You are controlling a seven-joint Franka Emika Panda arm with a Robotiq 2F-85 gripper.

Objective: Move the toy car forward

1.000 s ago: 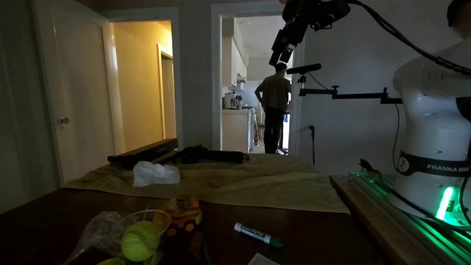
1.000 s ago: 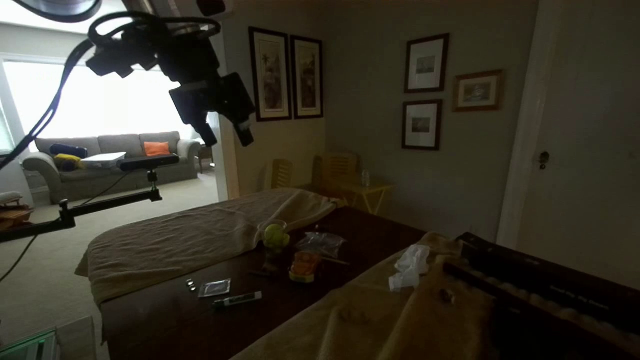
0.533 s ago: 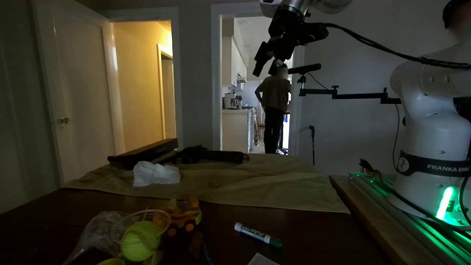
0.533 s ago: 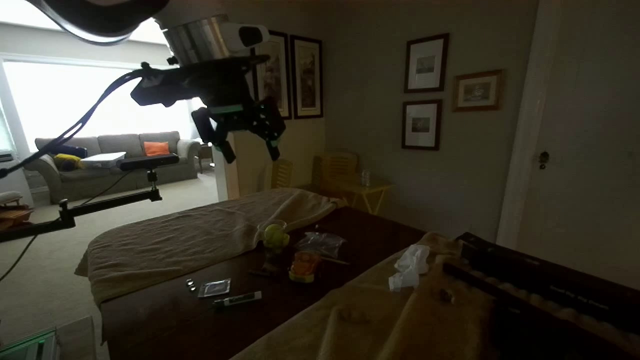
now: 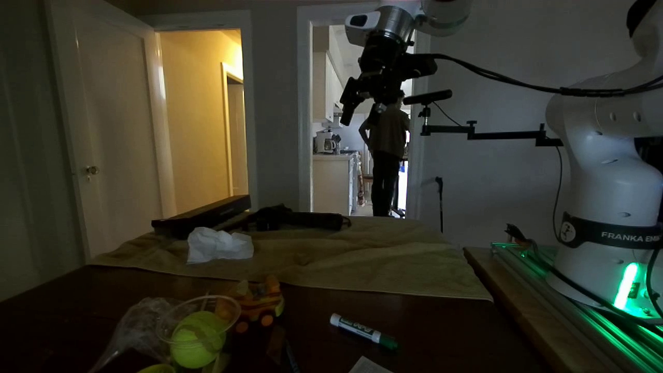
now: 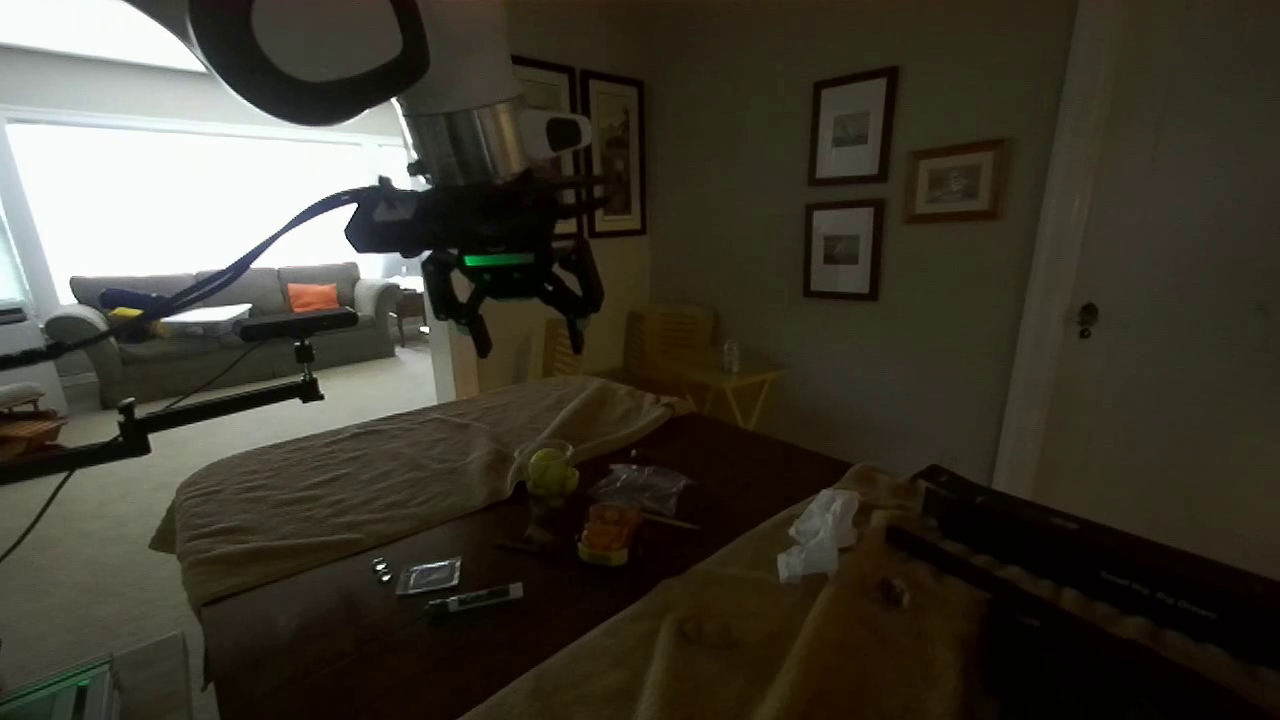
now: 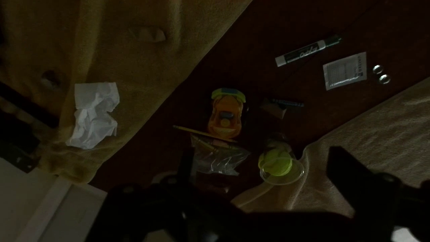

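On the dark table (image 7: 262, 50) sits the orange toy car (image 7: 225, 114), with a marker (image 7: 308, 51) at two o'clock from it in the wrist view. High above, the gripper (image 6: 530, 350) is spread wide.

In an exterior view the camera looks low across the table (image 5: 440, 331), nearest the tennis ball (image 5: 197, 339), toward the kitchen doorway frame (image 5: 305, 155), with the robot base (image 5: 611, 202) at right. In an exterior view the camera looks back from across the table, toward framed prints (image 6: 852, 125), and the end effector (image 6: 530, 351) shows larger. The wrist view looks down from well above. All three share the toy car (image 7: 226, 114) and dry-erase marker (image 7: 302, 53).
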